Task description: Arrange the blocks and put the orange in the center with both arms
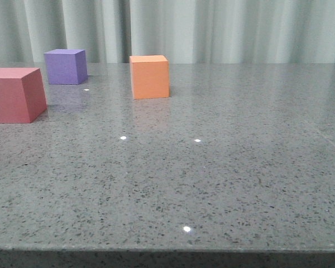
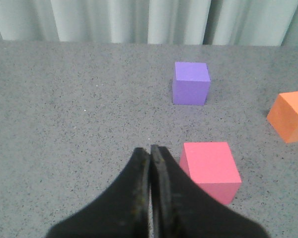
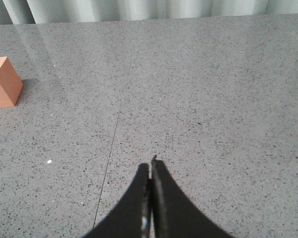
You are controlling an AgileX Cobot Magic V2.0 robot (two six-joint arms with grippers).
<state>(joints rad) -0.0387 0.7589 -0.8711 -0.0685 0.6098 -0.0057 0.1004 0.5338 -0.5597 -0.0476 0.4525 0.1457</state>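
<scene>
Three matte cubes stand on the grey speckled table (image 1: 212, 178). The red cube (image 1: 14, 94) is at the far left, the purple cube (image 1: 65, 66) behind it, the orange cube (image 1: 149, 76) further right. In the left wrist view my left gripper (image 2: 150, 148) is shut and empty, just beside the red cube (image 2: 210, 168); the purple cube (image 2: 190, 82) and the orange cube (image 2: 292, 115) lie beyond. In the right wrist view my right gripper (image 3: 151, 166) is shut and empty over bare table, the orange cube (image 3: 4, 82) far off to one side. Neither gripper shows in the front view.
A pale pleated curtain (image 1: 212, 28) hangs behind the table. The table's front edge (image 1: 167, 251) runs along the bottom of the front view. A thin seam line (image 3: 114, 134) crosses the tabletop in the right wrist view.
</scene>
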